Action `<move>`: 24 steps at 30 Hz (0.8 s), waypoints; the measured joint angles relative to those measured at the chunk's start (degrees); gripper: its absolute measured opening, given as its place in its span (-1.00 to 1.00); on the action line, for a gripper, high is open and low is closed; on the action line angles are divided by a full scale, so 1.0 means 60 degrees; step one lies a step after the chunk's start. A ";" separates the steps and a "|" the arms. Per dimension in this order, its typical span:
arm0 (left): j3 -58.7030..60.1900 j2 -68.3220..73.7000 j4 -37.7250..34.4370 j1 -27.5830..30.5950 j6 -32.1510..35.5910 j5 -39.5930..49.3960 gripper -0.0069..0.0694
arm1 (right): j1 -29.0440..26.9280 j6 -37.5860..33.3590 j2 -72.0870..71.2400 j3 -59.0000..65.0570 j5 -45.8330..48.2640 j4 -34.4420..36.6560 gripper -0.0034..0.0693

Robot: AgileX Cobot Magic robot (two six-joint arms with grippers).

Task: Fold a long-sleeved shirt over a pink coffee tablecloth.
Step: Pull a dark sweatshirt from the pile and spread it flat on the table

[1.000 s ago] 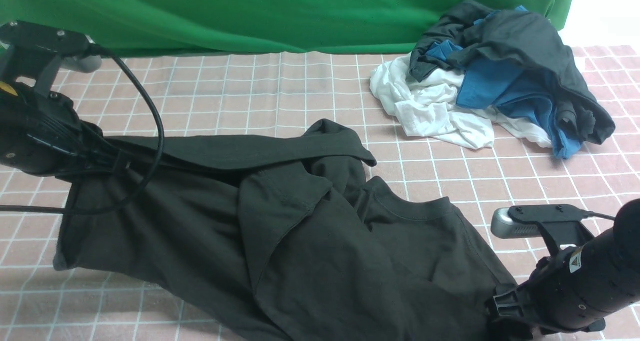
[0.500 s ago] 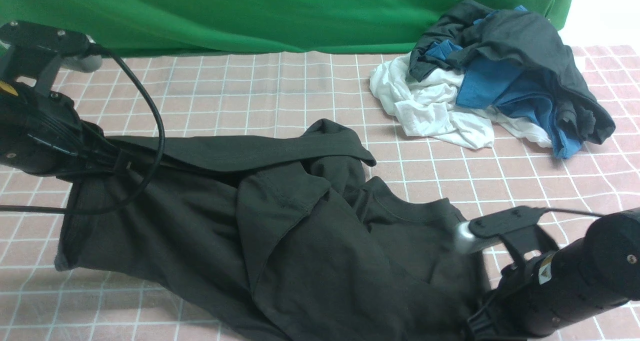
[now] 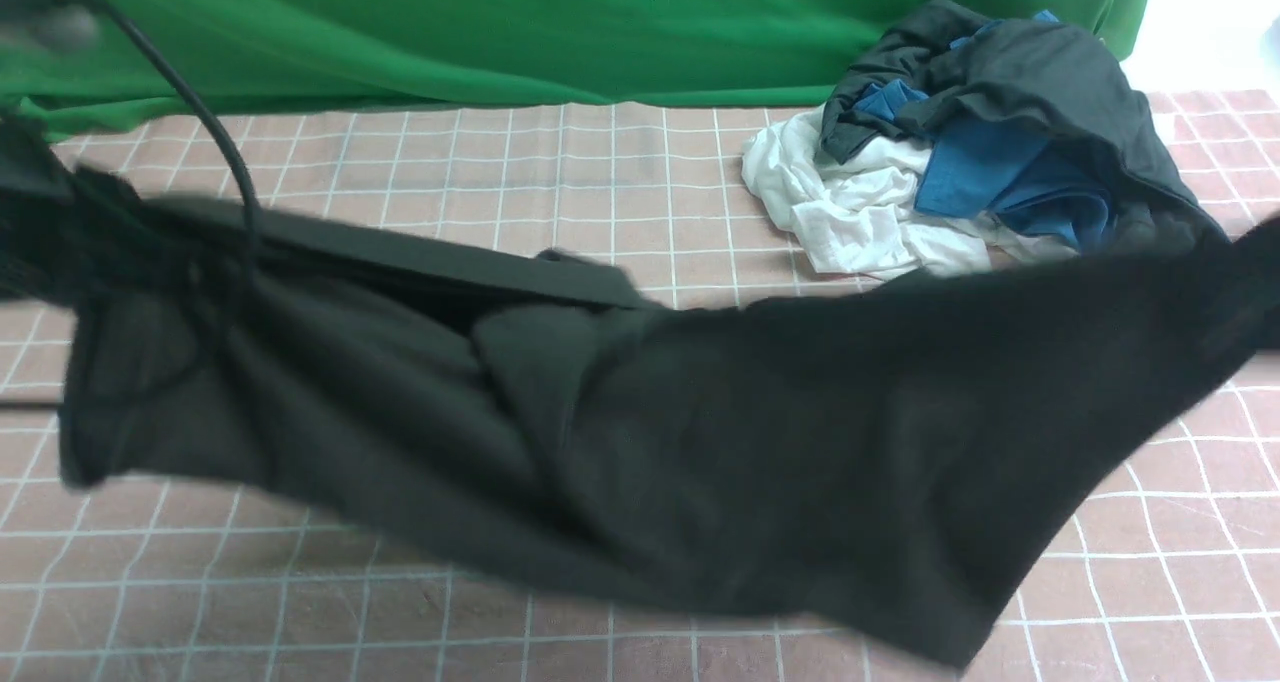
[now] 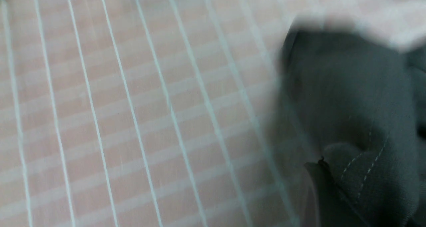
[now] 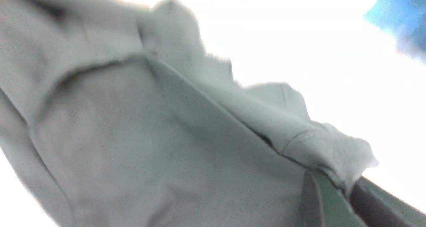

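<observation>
The black long-sleeved shirt [image 3: 700, 442] hangs stretched and motion-blurred across the front view, lifted above the pink coffee tablecloth [image 3: 560, 182]. Its left end runs into the blurred left arm [image 3: 40, 232] and its right end rises to the frame's right edge; neither gripper shows clearly there. In the left wrist view my left gripper [image 4: 336, 183] is shut on a stitched fold of the shirt [image 4: 349, 104] over the tablecloth [image 4: 133, 120]. In the right wrist view my right gripper [image 5: 346, 187] pinches a bunched edge of the shirt [image 5: 133, 137], which looks pale grey against glare.
A dark grey garment bunched with blue cloth [image 3: 1040, 92] and a white garment [image 3: 860, 202] lie piled at the back right, just behind the raised shirt. A plain green cloth [image 3: 500, 22] hangs along the back. The left arm's black cable [image 3: 215, 142] loops above the shirt.
Both arms have risen and pulled apart, lifting the shirt off the tablecloth and stretching it wide. The right arm has swung up and right, out of the front view.
</observation>
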 joint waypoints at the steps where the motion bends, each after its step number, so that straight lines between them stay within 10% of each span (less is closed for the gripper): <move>1: -0.0362 -0.0081 -0.0071 0.0000 0.0000 0.0031 -0.74 | 0.0000 0.0064 -0.0208 -0.0602 0.0140 -0.0238 -0.73; 13: -0.6897 0.0688 -0.0756 0.0000 -0.0142 0.3214 -0.74 | 0.0000 0.0602 -0.0317 -0.5103 0.1871 -0.2589 -0.73; 24: -0.7279 0.1265 -0.1034 0.0000 -0.0142 0.3816 -0.74 | 0.0000 0.0256 0.0640 -0.5445 0.2650 -0.2536 -0.73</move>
